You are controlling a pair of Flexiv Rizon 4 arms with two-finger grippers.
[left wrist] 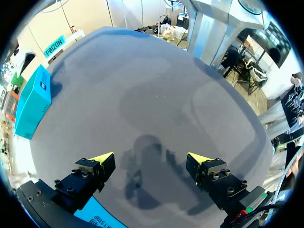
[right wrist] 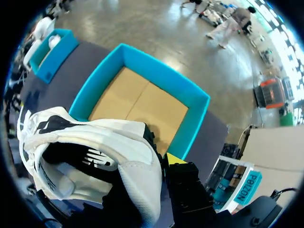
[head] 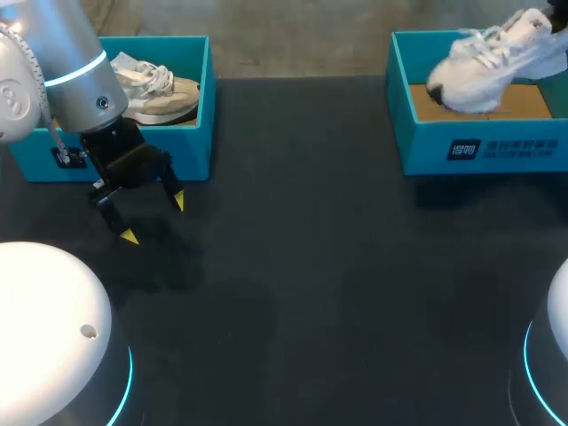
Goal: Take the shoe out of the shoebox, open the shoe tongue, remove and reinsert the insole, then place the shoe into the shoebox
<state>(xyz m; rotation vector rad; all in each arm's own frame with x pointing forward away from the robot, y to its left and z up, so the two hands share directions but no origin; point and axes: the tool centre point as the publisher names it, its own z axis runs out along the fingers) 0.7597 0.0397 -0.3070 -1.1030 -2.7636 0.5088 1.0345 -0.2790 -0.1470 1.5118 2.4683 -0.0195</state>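
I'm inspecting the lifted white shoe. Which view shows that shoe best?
The right wrist view: the white shoe fills it, close up, over the blue box. The head view shows it small, in the far corner. The left wrist view misses it.

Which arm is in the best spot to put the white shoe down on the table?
The right. The right gripper holds the white shoe above the shoebox; the left gripper hangs open and empty across the table.

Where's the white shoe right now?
Head view, far right: the white shoe hangs tilted above the open right shoebox, clear of its cardboard floor, in the right claw.
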